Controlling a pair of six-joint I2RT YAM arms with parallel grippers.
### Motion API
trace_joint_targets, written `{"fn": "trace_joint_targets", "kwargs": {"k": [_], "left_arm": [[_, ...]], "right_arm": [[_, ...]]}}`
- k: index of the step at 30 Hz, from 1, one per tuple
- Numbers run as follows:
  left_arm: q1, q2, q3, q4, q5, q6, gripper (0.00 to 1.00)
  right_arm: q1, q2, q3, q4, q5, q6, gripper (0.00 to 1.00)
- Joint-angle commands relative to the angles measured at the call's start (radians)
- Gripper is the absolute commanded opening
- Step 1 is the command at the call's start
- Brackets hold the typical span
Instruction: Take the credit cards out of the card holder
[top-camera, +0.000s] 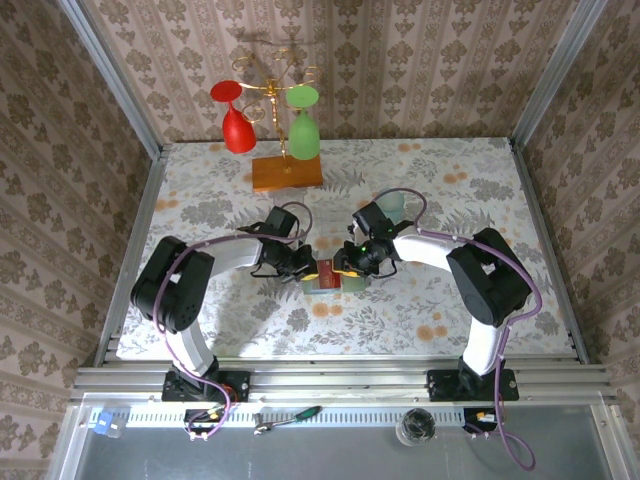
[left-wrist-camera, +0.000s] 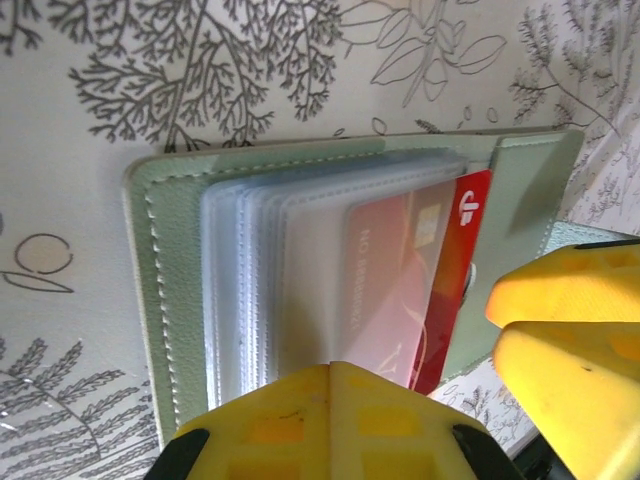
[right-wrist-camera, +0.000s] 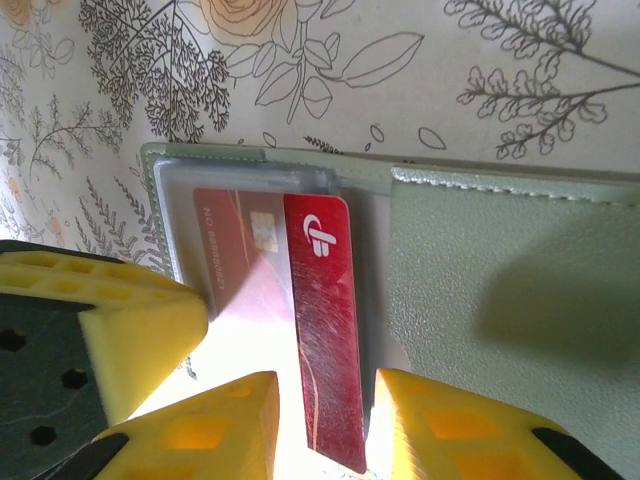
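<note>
While both arms met over the middle of the flower-printed tablecloth (top-camera: 450, 180), I went looking for anything readable. Behind them stood an orange-brown wooden slab (top-camera: 287, 173) bearing a gilt wire rack. A red wine glass (top-camera: 236, 125) and a green wine glass (top-camera: 303, 125) hung upside down from the rack. A small pale green cup (top-camera: 390, 204) sat just behind the right wrist.

The pale green stitched-leather card holder (right-wrist-camera: 500, 300) lay open and flat on the cloth between the two wrists. A stack of clear plastic sleeves (left-wrist-camera: 250, 270) was fanned over one of its panels. The left gripper (left-wrist-camera: 330, 385) had its yellow fingers pressed together over the near edge of those sleeves, hiding that edge from me. I could not tell whether they touched it.

The right gripper (right-wrist-camera: 325, 390) was partly open around a red credit card (right-wrist-camera: 325, 330), one yellow finger on each side. The card stuck partway out of its sleeve, beside the holder's fold. Its bare end carried a white looping logo (right-wrist-camera: 318, 238), shaped like a curled letter. Under the cloudy sleeve I saw a gold chip (right-wrist-camera: 262, 232) and a line of pale print that began "NO". The rest of that line was too blurred to read.
</note>
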Motion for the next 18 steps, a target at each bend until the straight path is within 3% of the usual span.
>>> {"fn": "trace_joint_targets", "kwargs": {"k": [1, 18], "left_arm": [[-0.003, 0.022, 0.009, -0.035, -0.016, 0.010, 0.00], [0.014, 0.030, -0.006, -0.069, -0.028, 0.022, 0.00]], "right_arm": [[-0.011, 0.020, -0.011, 0.025, -0.033, 0.012, 0.31], [-0.029, 0.069, -0.031, 0.105, -0.120, 0.036, 0.28]]}}
